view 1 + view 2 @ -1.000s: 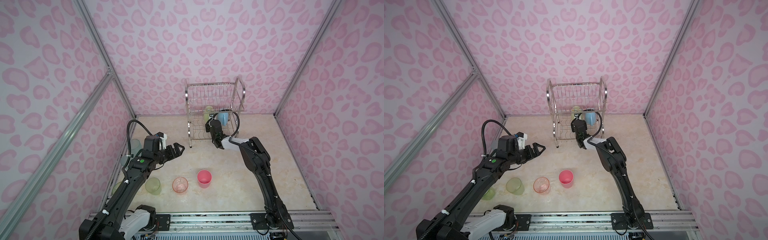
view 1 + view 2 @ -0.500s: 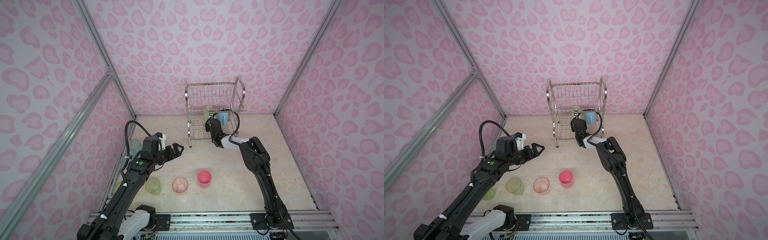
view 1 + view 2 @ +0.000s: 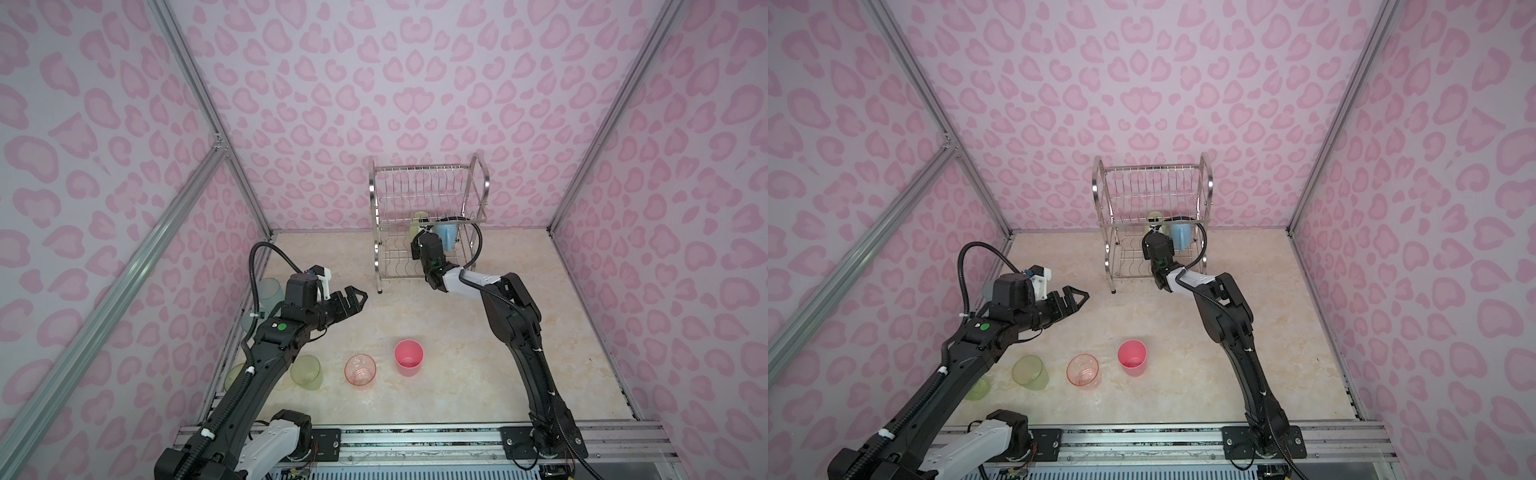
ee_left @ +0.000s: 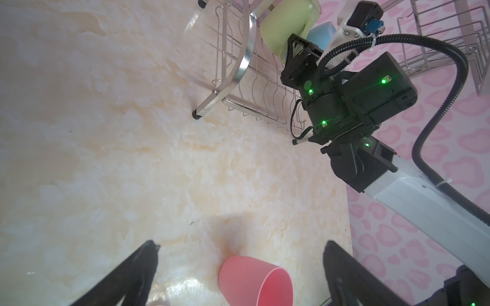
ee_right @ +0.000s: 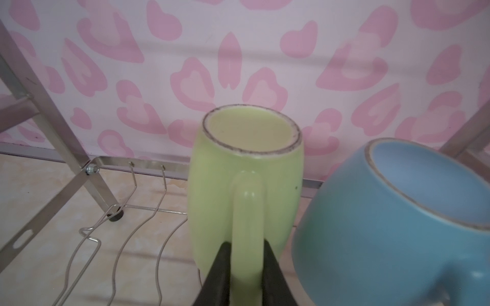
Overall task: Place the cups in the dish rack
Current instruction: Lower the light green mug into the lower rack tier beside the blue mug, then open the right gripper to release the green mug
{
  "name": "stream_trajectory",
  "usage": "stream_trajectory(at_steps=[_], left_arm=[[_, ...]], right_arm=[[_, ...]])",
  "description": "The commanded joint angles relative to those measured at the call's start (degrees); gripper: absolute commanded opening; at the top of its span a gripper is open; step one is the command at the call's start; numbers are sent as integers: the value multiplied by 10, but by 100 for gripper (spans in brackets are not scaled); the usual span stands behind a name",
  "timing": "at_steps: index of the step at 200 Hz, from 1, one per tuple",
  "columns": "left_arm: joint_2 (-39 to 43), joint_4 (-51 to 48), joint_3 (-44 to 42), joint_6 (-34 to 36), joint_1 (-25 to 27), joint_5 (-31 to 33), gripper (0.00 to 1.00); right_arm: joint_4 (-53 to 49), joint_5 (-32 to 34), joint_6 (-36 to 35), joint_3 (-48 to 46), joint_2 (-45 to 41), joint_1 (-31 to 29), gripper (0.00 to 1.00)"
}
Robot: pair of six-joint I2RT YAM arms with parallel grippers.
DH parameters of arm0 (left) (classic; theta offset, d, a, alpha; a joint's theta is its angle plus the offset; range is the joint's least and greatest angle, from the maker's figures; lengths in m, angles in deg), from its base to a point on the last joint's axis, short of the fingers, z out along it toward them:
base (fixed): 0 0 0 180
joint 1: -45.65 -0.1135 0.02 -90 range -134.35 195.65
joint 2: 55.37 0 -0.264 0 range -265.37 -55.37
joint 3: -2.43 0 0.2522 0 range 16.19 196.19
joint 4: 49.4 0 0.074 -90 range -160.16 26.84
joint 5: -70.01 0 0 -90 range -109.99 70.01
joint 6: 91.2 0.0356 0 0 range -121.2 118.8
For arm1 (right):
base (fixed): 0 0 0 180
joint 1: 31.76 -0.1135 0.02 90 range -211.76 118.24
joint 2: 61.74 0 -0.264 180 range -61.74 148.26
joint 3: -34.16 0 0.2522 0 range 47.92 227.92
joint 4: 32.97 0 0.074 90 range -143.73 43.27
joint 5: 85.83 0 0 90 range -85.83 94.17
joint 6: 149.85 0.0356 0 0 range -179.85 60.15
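In both top views, a pale blue tumbler [image 3: 269, 291] stands at the far left edge of the worktop [image 3: 457, 332], with a second pale blue tumbler [image 3: 248, 327] just beside it and partly behind the left arm. Nearer the front, a yellow-green tumbler [image 3: 306, 372] stands upright. Another yellow-green tumbler [image 3: 978, 388] is half hidden under the same arm.

The left fingers [image 3: 357, 293] hang above the bare worktop, spread wide and holding nothing. They are well apart from every cup.

To their right and nearer the front, the orange-pink tumbler [image 3: 360, 370] and the pink tumbler [image 3: 409, 357] stand near each other, mouths up.

The dish rack [image 3: 484, 178] stands at the back wall with its upper tier bare. On its lower tier the green mug [image 5: 246, 169] sits bottom up, its handle facing the right wrist camera. The right fingers [image 5: 220, 270] reach into that tier and pinch the handle from both sides. Just beside it, further right, the blue mug [image 5: 397, 212] also rests bottom up, tilted. It is unclear whether the two mugs touch.
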Motion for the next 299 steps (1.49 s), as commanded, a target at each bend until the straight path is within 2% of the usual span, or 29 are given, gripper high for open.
stream_trajectory(at_steps=[1,42,82,120,170,194,249,299], left_arm=[[1,15,-1,-1,0,4,99],[2,16,-1,-2,0,4,99],[0,16,1,-1,0,3,99],[-4,18,0,1,0,3,99],[-4,18,-2,1,0,8,99],[-4,19,-4,1,0,10,99],[-6,18,-10,2,1,15,100],[-13,18,-7,4,0,22,99]], right_arm=[[-3,0,3,6,9,3,20],[-11,-4,4,8,9,3,22],[-18,-6,2,15,12,3,28],[1,-12,2,-6,3,3,39],[49,-18,-2,-52,-16,3,61],[74,-18,-3,-77,-28,2,68],[122,-24,0,-150,-56,-1,75],[169,-29,-3,-215,-95,-5,78]])
